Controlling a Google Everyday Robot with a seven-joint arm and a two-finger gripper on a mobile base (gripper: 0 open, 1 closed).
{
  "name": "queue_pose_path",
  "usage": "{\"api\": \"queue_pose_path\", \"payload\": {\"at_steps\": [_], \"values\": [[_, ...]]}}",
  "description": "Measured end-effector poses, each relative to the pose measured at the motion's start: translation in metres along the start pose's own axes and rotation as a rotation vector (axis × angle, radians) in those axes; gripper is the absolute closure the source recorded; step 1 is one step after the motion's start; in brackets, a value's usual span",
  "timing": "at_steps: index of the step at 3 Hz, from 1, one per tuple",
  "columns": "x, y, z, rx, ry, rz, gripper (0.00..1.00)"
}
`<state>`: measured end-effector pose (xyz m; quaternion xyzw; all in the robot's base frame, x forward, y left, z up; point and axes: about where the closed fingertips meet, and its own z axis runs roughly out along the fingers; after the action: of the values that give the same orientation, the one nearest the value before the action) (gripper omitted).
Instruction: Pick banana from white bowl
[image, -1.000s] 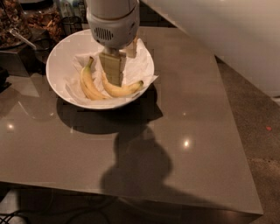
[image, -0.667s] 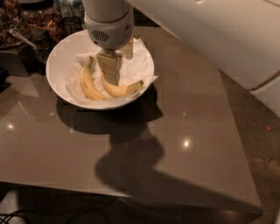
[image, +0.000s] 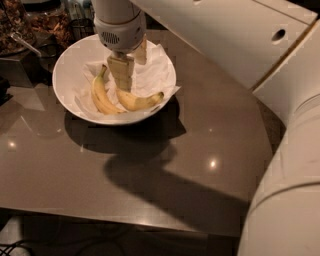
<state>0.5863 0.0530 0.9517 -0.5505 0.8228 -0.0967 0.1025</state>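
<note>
The white bowl (image: 67, 60), lined with crumpled white paper, stands at the table's far left. Two bananas lie in it. The banana (image: 141, 101) with the dark tip lies on the near right side of the bowl, curved, its left end under my gripper. A second banana (image: 99, 95) with a greenish stem lies to its left. My gripper (image: 131, 64) hangs down into the bowl from above, fingers apart. The near finger (image: 121, 72) is just above the banana's left end; the other finger (image: 141, 51) is behind it, over the paper. Nothing is held.
The grey-brown table (image: 150, 170) stretches toward the camera from the bowl. Dark containers with snacks (image: 47, 22) stand behind the bowl at the far left. My white arm (image: 285, 190) fills the right side and the upper right of the view.
The gripper stays over the bowl, nearly in the same place. The arm's large white links have swung down into the right side of the view. The bananas have not moved.
</note>
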Motion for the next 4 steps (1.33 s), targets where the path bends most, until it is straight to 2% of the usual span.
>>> {"api": "queue_pose_path", "payload": {"at_steps": [2,4], "values": [[-0.023,0.0,0.023,-0.062,0.004,-0.044,0.41],[-0.031,-0.004,0.046,-0.119,0.015,-0.068,0.4]]}}
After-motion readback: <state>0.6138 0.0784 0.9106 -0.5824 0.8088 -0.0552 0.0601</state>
